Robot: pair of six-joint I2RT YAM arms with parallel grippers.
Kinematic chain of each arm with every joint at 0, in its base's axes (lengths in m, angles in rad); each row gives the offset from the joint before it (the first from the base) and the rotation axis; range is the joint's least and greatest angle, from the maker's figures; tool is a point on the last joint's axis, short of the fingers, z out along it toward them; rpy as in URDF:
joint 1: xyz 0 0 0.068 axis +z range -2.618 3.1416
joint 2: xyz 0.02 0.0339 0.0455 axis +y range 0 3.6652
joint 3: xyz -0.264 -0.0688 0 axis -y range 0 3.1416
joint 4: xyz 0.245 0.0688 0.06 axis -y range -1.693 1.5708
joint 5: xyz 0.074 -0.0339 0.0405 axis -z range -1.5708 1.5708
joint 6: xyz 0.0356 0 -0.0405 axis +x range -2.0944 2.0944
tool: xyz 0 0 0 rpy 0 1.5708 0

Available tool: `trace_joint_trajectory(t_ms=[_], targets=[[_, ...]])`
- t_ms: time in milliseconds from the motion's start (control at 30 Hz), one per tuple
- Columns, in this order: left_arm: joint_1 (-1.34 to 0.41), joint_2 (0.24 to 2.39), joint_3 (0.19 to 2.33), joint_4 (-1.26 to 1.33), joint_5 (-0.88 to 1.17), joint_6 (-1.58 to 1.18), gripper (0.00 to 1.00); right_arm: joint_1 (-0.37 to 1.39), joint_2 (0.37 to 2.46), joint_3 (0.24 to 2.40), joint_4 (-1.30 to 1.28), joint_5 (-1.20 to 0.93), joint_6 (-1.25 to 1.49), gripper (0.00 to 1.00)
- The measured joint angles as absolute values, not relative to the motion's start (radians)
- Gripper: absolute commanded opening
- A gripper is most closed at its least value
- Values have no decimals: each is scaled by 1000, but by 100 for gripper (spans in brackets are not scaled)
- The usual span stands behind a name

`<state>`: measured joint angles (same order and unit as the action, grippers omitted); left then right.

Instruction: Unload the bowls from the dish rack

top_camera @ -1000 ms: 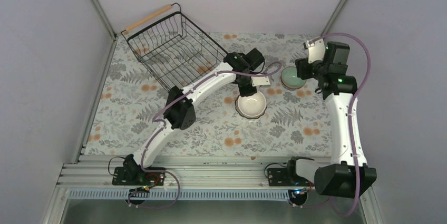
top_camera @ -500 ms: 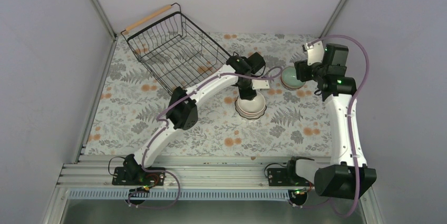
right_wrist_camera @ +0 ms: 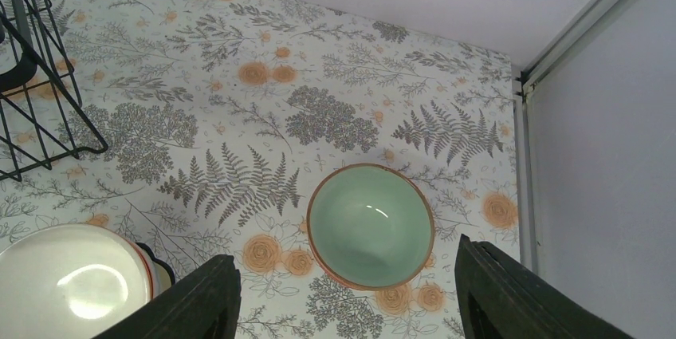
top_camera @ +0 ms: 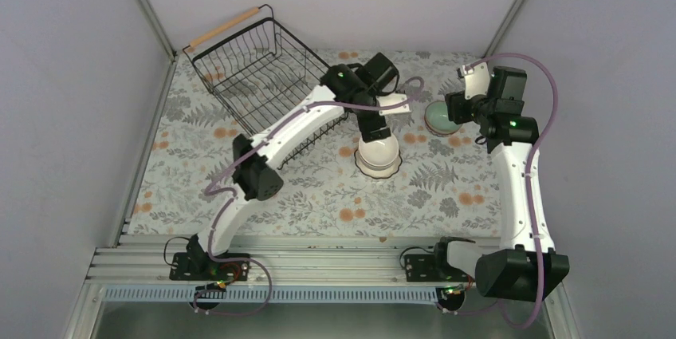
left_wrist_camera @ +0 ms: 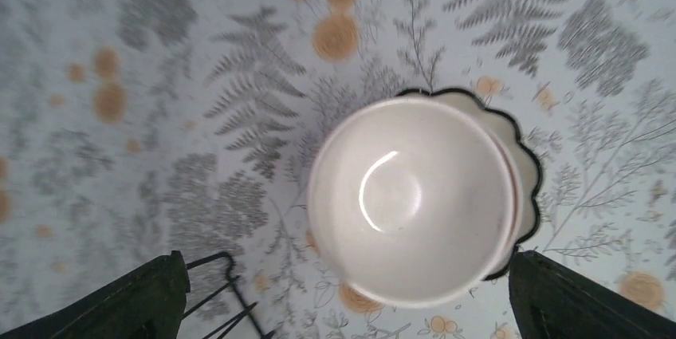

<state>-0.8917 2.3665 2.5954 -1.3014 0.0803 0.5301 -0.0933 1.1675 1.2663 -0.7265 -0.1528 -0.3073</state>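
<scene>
overhead view of a table covered by a tablecloth (top_camera: 175, 179) printed with grey ferns and orange flowers. the black wire dish rack (top_camera: 263, 76) sits in the upper left of the frame, turned at an angle, with one light wooden handle (top_camera: 223, 26) towards the back corner.

just right of centre, a plain white bowl (top_camera: 377, 154) is nested inside a scallop-edged white bowl (left_wrist_camera: 526, 167) with a dark rim. both rest on the cloth, outside the rack. the left gripper (top_camera: 375, 135) points down at a slant over this stack. in the left wrist view its fingers (left_wrist_camera: 135, 307) are spread wide, one at each lower corner of the frame, and the stack fills the middle. the fingers are not closed on it; whether the right-hand one brushes the rim cannot be told.

further right in the overhead view, a pale green bowl (top_camera: 440, 118) with a brown rim stands upright on the cloth, apart from the stack. the right gripper (top_camera: 454, 106) hovers just beside it. in the right wrist view its fingers (right_wrist_camera: 199, 299) stand apart at the bottom of the frame, clear of the green bowl at centre.
</scene>
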Motion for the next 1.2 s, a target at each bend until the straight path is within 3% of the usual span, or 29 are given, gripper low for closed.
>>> trace_joint_trajectory(t_ms=[267,500,767,1000,1033,1100,1200], targets=[[-903,2222,2608,-1320,51,527,100,-93,1168,1283,-737,-155,-307,63],[-879,2098,2543,-1260,-112,487,100,-93,1221,1287,-771,-215,-345,49],[-575,1906,2548,-1148,-171,410,100,-54,1360,1296,-859,-314,-404,37],[-353,1615,2009,-891,-75,380,100,97,1468,1318,-903,-352,-435,5],[-344,1595,1957,-868,-64,380,100,116,1481,1320,-904,-352,-440,6],[-323,1575,1882,-828,-40,377,100,160,1511,1333,-908,-349,-437,22],[-294,1580,1833,-783,-3,372,100,221,1557,1356,-903,-327,-434,27]])
